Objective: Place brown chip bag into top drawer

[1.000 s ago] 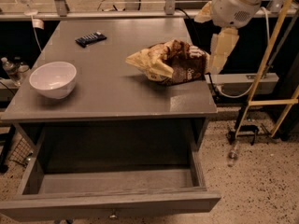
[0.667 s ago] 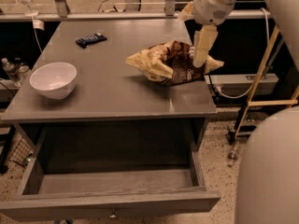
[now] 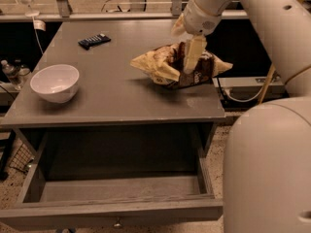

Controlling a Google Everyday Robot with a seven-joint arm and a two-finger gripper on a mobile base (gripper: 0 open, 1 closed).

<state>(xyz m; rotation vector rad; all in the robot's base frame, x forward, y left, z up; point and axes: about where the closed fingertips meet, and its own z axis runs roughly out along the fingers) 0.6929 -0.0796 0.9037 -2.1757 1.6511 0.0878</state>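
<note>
Brown chip bag point(image 3: 165, 69) lies crumpled on the right rear of the grey table point(image 3: 121, 98). It is not yet in the top drawer point(image 3: 112, 213), which stands pulled open below to receive it. The gripper point(image 3: 192, 56) sits at the bag's upper middle, apparently placed for a grasp; it is still mostly open; whether it is closing cannot be told. The robot's body point(image 3: 267, 169) hides the drawer's right end.

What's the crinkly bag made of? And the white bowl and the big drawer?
The brown chip bag looks like thin foil or plastic film: it is wrinkly and catches light. The white bowl seems to be glazed ceramic or hard plastic, smooth and glossy. The top drawer looks like grey painted wood, matte. The gripper is over the bag.
</note>
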